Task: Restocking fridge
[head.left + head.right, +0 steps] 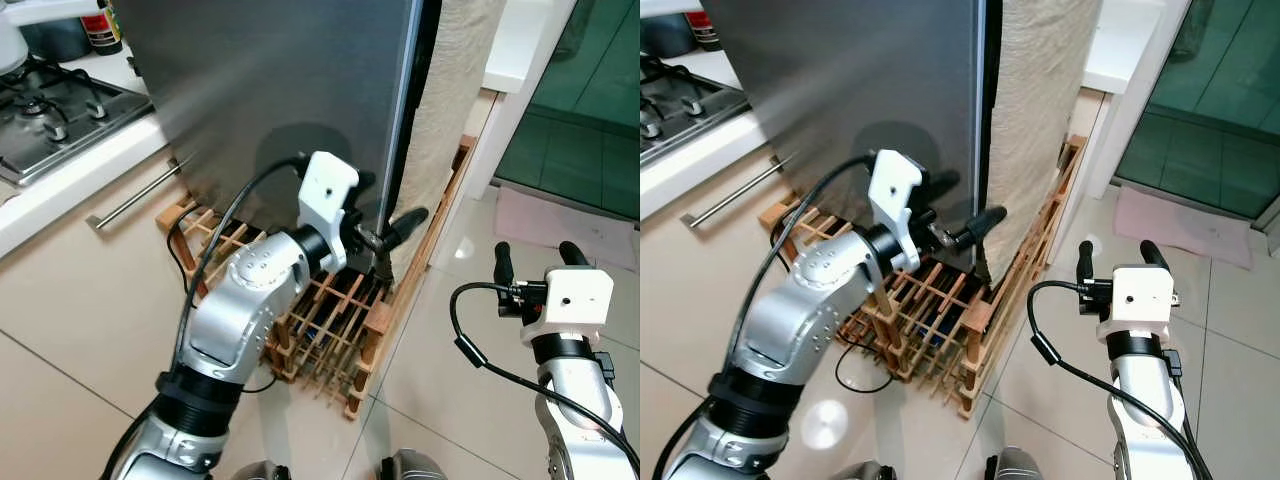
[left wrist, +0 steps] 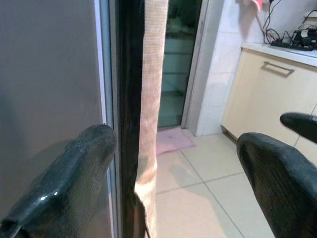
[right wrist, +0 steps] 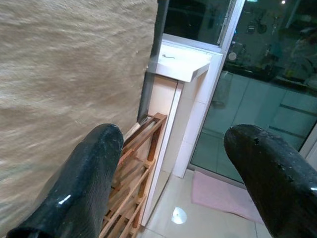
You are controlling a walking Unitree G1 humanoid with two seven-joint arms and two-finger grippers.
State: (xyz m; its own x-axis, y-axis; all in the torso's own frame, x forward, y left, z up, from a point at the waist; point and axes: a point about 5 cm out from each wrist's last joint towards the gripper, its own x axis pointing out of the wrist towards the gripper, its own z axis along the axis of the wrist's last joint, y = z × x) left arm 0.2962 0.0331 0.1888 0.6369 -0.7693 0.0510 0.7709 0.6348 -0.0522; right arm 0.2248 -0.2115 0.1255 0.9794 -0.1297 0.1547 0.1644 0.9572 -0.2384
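At the centre of the left eye view, the left gripper [image 1: 385, 232] holds its fingers spread astride the edge of the tall grey steel fridge door [image 1: 270, 90], where they may slip off the smooth metal, while the right gripper [image 1: 535, 258] waits spread-fingered at lower right.

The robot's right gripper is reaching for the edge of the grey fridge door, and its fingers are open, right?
No, it is the left gripper at the edge of the fridge door, fingers open, as the left eye view shows. The right gripper waits apart.
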